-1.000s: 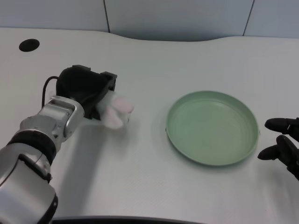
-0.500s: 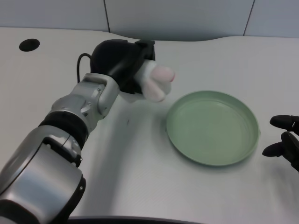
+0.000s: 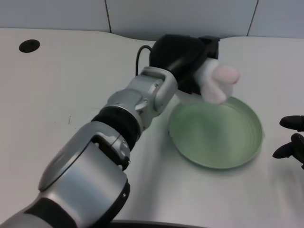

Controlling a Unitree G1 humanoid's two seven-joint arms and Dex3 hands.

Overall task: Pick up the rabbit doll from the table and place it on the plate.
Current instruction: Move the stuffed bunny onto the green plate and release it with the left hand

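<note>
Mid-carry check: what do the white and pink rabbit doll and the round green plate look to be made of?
The white and pink rabbit doll, held by the black left hand: likely soft plush, with fuzzy matte edges and no shine. The round green plate: probably hard plastic or melamine, a smooth, even pale green with a thin raised rim and faint sheen.

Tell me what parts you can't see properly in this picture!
- Rabbit doll, head view: only a blurry white and pink part shows; the left robot hand covers the rest, and no face can be made out.
- Left robot hand's fingers: hidden behind its own black back.
- Plate: its far-left rim is hidden by the forearm and doll.
- Right robot hand: cut off by the picture's right edge.
</note>
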